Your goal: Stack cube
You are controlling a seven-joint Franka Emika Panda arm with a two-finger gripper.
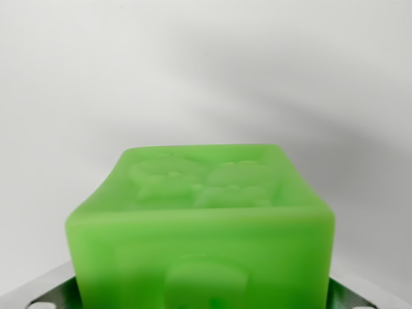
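We see a green cube [203, 225] filling the lower middle of the wrist view, very close to the camera and somewhat blurred. Its top face tilts away from us and carries a raised relief, two rounded figures side by side, too soft to make out further. The face toward us also bears an embossed shape at its lower middle, cut off by the bottom edge of the picture. The cube looks translucent, with brighter green along its edges and corners.

At the bottom corners we see parts of the gripper [206, 302]. On the wrist view's left a grey metal finger [45, 293] slants up toward the cube's lower left side, with a dark strip and small holes near its base. On the wrist view's right another finger [360, 297] meets the cube's lower right side in the same way, with a green tint along its inner edge. Both fingers lie right against the cube's flanks, with no gap that we can see, so we read the jaws as clamped on the cube from either side.

Behind the cube we see only a plain pale surface [206, 64], white to light grey, with soft grey shadows running diagonally across the upper right. We cannot tell whether the cube rests on anything, since its underside is out of view.
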